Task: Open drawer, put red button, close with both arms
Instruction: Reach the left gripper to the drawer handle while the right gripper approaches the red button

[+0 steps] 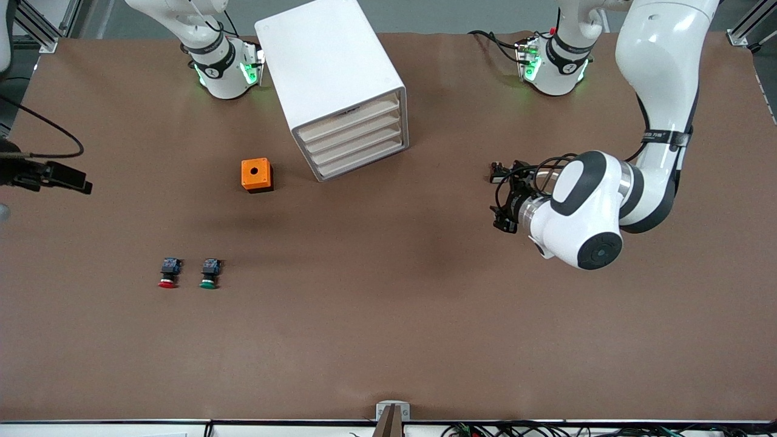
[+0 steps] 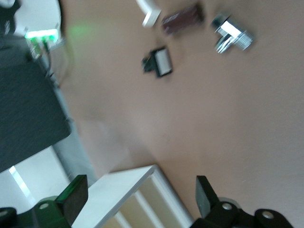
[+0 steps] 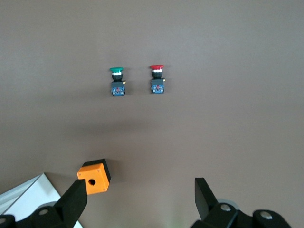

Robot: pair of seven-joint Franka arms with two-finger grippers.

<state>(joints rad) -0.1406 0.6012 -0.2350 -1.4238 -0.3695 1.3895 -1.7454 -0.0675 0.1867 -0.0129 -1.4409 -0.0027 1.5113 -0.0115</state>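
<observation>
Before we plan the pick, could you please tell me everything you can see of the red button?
The red button is a small push button with a round red mushroom cap, a pale ring under it, and a black-and-blue body. It looks like plastic. It lies on its side on the brown table, cap toward the front camera, close beside the green-capped button but not touching it, toward the right arm's end. It is nearer the front camera than the orange box. Nothing holds or touches it.
</observation>
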